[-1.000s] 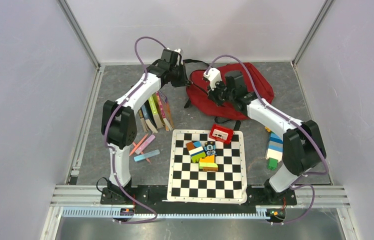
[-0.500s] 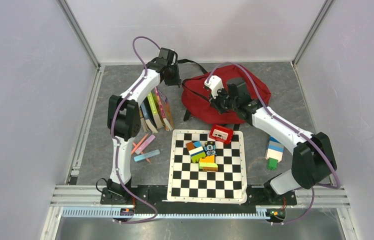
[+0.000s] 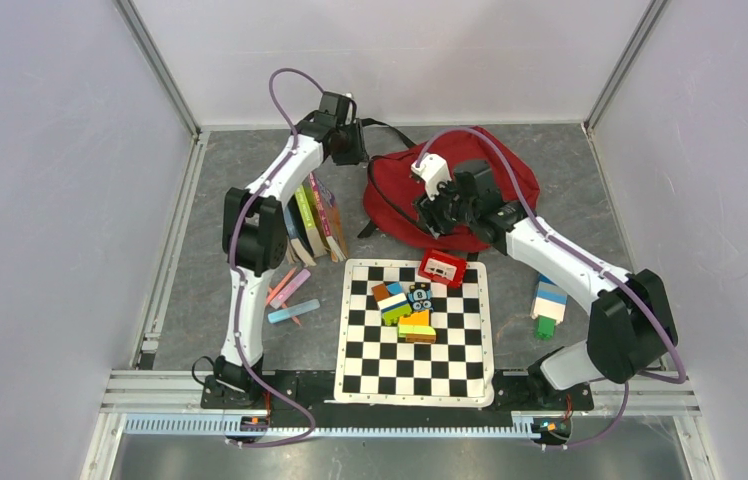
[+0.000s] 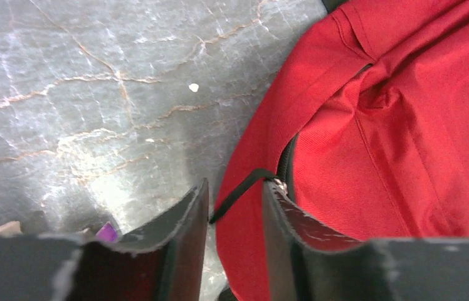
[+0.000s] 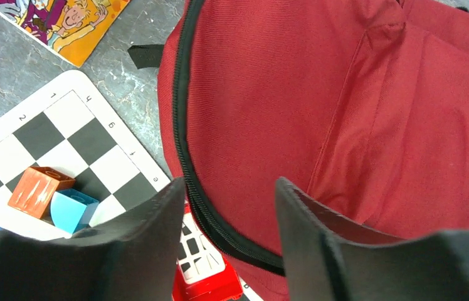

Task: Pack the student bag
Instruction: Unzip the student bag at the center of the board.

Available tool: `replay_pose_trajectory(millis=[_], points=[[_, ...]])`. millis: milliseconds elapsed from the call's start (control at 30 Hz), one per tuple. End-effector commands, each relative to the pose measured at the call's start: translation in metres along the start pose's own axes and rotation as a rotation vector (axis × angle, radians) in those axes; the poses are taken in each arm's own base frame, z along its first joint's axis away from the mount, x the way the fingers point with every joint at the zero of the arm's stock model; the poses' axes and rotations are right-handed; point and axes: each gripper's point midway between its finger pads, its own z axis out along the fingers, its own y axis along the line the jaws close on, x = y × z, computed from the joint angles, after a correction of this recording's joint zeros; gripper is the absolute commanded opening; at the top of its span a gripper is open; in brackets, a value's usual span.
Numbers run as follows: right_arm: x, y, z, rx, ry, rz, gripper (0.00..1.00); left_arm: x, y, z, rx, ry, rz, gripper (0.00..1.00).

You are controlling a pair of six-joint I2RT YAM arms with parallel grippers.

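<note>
Both arms extend to the student bag (image 3: 495, 160). Left tool (image 4: 235, 188) released, straddling the zipper cord (image 4: 247, 182). Right tool (image 5: 229, 188) released, empty.

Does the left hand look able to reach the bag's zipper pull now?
Probably yes: the left hand hangs open beside the bag, the black zipper pull lying between its fingers, nothing in the way.

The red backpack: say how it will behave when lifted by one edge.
Probably floppy: the student bag is creased fabric lying slumped, so it should sag when lifted. Likely light, since it looks flat and unfilled. Woven cloth seems unlikely to slip.
</note>
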Motion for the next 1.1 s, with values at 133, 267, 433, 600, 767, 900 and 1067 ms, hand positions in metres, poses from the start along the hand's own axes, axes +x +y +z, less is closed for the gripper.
replay_pose_trajectory(millis=[133,267,433,600,767,900,1067], points=[[-0.047,-0.008,-0.004,0.024,-0.104,0.083,0.70,-0.060,-0.027,-0.072,0.089,-0.190,0.044,0.76],[-0.053,-0.001,0.010,-0.032,-0.101,0.123,0.70,-0.052,-0.033,-0.091,0.122,-0.184,0.010,0.80],[-0.060,0.014,0.027,-0.129,-0.091,0.170,0.68,-0.020,-0.030,-0.098,0.148,-0.130,-0.059,0.80],[-0.045,0.022,0.038,-0.156,-0.034,0.190,0.61,0.005,-0.033,-0.103,0.184,-0.101,-0.099,0.80],[-0.040,0.019,0.043,-0.138,-0.016,0.211,0.54,0.015,-0.039,-0.104,0.201,-0.089,-0.102,0.79],[-0.039,0.019,0.048,-0.143,-0.010,0.216,0.46,0.017,-0.042,-0.104,0.207,-0.089,-0.106,0.77],[-0.036,0.019,0.055,-0.151,0.011,0.208,0.39,0.019,-0.046,-0.104,0.211,-0.090,-0.103,0.77]])
